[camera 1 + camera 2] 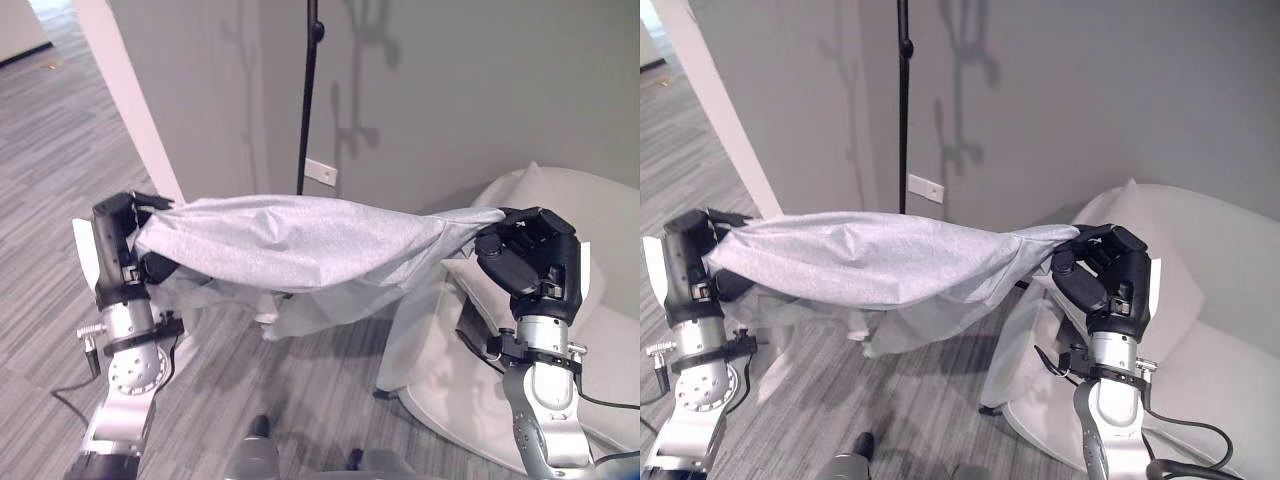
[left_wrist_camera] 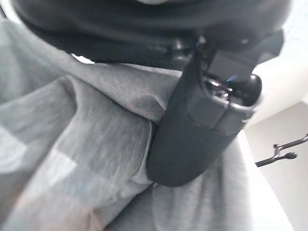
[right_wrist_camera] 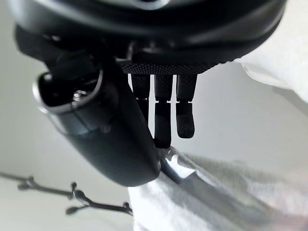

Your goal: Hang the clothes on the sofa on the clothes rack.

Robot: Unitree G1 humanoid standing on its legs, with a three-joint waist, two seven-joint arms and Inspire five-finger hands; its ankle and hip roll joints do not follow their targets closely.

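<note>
Grey garment [image 1: 300, 240] stretched in the air between both hands, sagging below them. Left hand [image 1: 118, 245] clamped on one end, thumb [image 2: 192, 139] pressed into the cloth. Right hand [image 1: 530, 255] pinching the other end, just above the sofa [image 1: 590, 230]. Rack pole [image 1: 308, 90] standing beyond the garment's middle, against the wall [image 1: 450, 90].

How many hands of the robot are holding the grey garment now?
2. The left hand grips one end of the grey garment, the right hand grips the other, by the sofa.
</note>
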